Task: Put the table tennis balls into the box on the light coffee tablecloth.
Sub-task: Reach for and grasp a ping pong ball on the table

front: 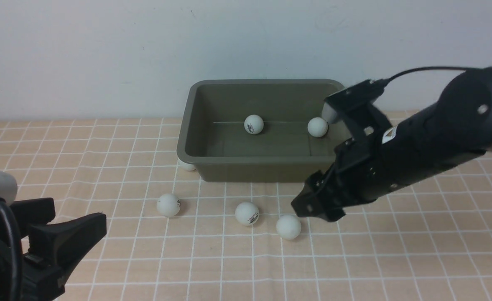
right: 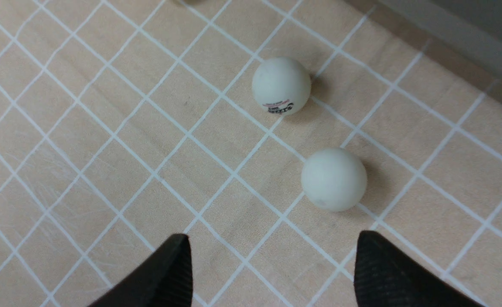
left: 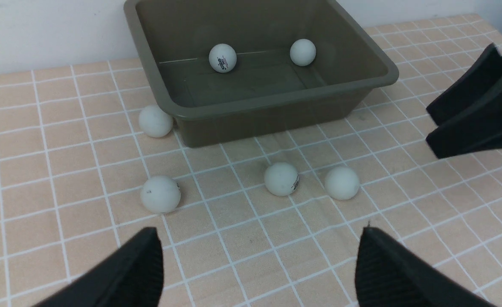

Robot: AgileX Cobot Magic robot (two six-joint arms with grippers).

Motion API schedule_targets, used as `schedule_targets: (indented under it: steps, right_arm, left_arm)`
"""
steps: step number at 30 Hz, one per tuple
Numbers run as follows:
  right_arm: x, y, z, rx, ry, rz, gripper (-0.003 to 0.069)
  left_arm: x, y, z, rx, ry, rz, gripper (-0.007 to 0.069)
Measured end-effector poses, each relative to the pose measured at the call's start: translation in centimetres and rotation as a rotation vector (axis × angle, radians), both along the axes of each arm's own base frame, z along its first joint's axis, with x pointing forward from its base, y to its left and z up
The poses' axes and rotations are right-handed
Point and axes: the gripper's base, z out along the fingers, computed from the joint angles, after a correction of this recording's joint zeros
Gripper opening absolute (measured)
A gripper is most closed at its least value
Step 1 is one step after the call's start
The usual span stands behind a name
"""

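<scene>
While two balls lie in the box, four sit on the cloth; the right claw gapes empty near one, the left claw likewise open.

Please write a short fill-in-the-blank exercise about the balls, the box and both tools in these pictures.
The box contains ___ table tennis balls.
___ balls lie on the light coffee tablecloth.
The right tool hovers near a plain ball, jaws ___.
The left tool holds ___.
Missing: two, four, open, nothing.

2 balls in box, 4 on tablecloth.
</scene>
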Motion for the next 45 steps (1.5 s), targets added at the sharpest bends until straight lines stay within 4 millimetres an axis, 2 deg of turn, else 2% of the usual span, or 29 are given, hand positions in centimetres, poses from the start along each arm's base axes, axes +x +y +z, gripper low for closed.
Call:
schedule_targets:
  steps: [5, 19, 32, 37, 45]
  right_arm:
    - [0.8, 1.4, -2.1, -0.003, -0.013, -0.016, 0.0463]
    - [3.0, 2.2, -7.6, -0.040, 0.043, -0.106, 0.0463]
    - [3.8, 2.4, -9.9, -0.059, 0.056, -0.131, 0.0463]
    - [3.9, 2.5, -10.2, -0.061, 0.060, -0.131, 0.0454]
    - [4.0, 2.6, -10.2, -0.056, 0.053, -0.138, 0.0359]
  left_arm:
    - [0.0, 0.0, 0.0, 0.000, 0.003, -0.002, 0.0511]
    - [-0.2, -0.1, -0.2, 0.004, 0.028, -0.021, 0.0511]
    - [-0.2, -0.1, -0.2, 0.005, 0.029, -0.022, 0.0511]
    - [-0.2, -0.1, -0.2, 0.005, 0.029, -0.022, 0.0511]
    - [-0.2, -0.1, -0.2, 0.005, 0.029, -0.022, 0.0511]
